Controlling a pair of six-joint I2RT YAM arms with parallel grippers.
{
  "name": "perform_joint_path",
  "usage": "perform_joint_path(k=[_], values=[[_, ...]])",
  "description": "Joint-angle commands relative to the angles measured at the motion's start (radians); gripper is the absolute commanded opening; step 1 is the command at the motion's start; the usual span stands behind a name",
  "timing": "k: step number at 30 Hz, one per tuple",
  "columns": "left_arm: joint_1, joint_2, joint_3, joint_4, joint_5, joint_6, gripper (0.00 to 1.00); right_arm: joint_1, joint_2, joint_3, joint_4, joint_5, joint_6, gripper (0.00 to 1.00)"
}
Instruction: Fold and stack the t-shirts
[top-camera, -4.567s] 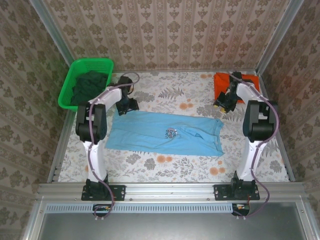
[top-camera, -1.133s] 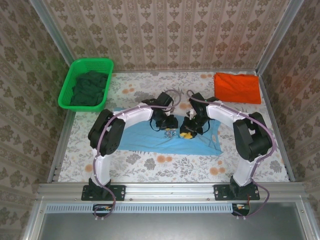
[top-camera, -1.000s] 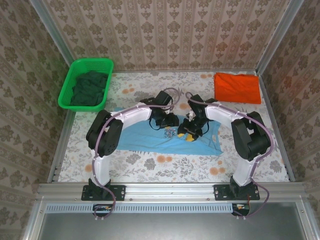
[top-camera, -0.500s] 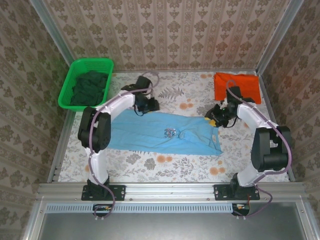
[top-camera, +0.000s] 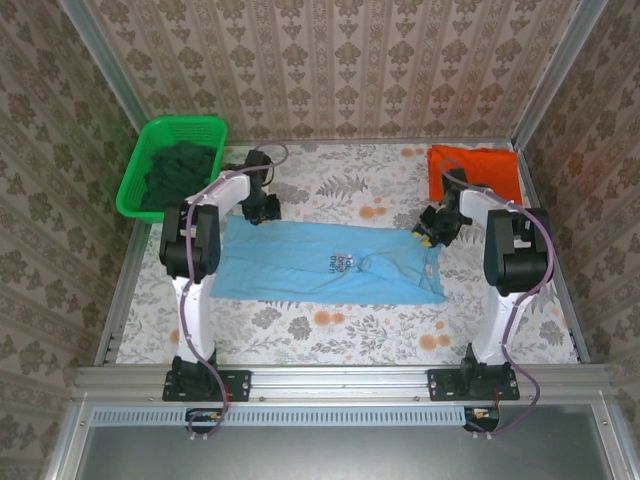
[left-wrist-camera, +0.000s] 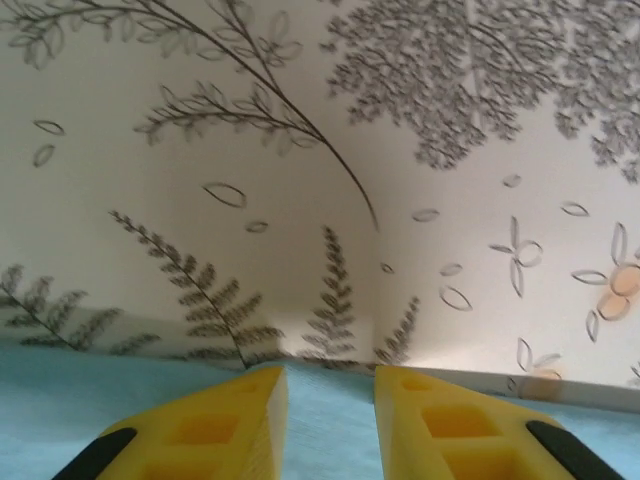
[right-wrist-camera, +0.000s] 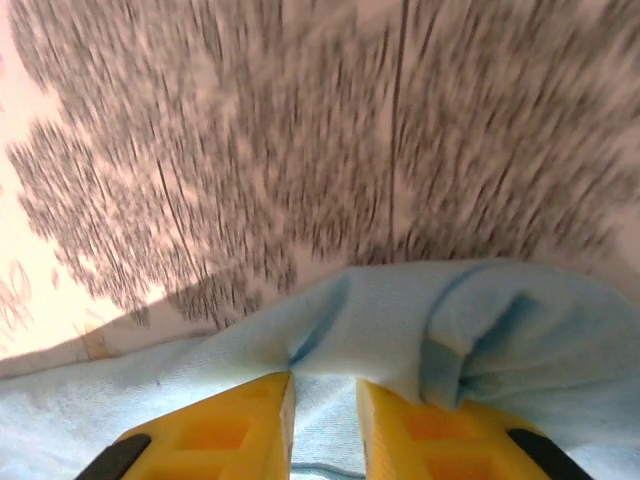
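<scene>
We moved both arms from mid-shirt to the blue shirt's (top-camera: 330, 265) far corners | right gripper (right-wrist-camera: 325, 380) pinched puckered cloth; left gripper (left-wrist-camera: 330, 372) narrowed, hold unclear — we couldn't tell | shirt lay flat on the table (top-camera: 330, 330) — fold still pending
</scene>
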Motion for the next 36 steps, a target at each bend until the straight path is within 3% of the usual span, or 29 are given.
perform_joint_path(k=[1, 9, 18, 22, 26, 30, 36], values=[[0.030, 0.047, -0.016, -0.037, -0.053, -0.009, 0.29, -0.063, 0.040, 0.022, -0.054, 0.134, 0.000, 0.29], [0.058, 0.068, 0.023, -0.016, -0.046, -0.048, 0.32, -0.129, 0.005, 0.041, 0.000, 0.124, 0.024, 0.54], [0.018, -0.079, 0.110, -0.014, 0.028, -0.046, 0.63, -0.027, -0.235, -0.040, 0.025, 0.029, -0.041, 0.53], [-0.065, -0.202, 0.058, 0.002, 0.095, -0.091, 0.63, 0.062, -0.373, -0.182, 0.007, -0.015, -0.060, 0.48], [-0.216, -0.277, -0.041, 0.093, 0.272, -0.141, 0.61, 0.108, -0.461, -0.291, -0.064, -0.025, -0.081, 0.44], [-0.353, -0.249, -0.042, 0.128, 0.367, -0.167, 0.60, 0.109, -0.512, -0.382, -0.054, -0.034, -0.082, 0.46], [-0.448, -0.146, -0.042, 0.174, 0.443, -0.247, 0.53, 0.109, -0.467, -0.421, -0.023, -0.032, -0.095, 0.45]])
